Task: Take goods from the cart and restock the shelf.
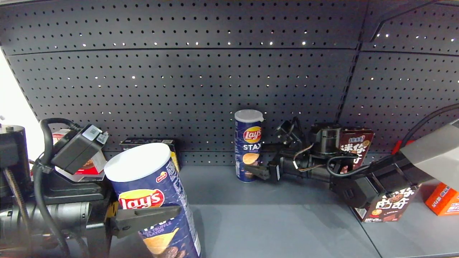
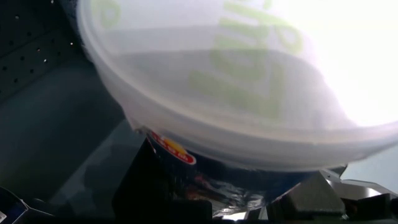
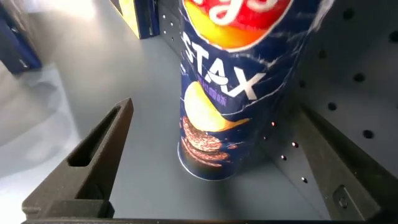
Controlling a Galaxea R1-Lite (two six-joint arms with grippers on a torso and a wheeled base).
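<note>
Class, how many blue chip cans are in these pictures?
2. One chip can is gripped in the left claw, nearest the camera; the other can stands upright by the back panel, inside the open right claw.

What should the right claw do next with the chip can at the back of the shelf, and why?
Probably close the right claw on the chip can. The can stands upright on the shelf by the pegboard, with both fingers apart from its sides, so it is not yet gripped. The left claw holds a second can.
</note>
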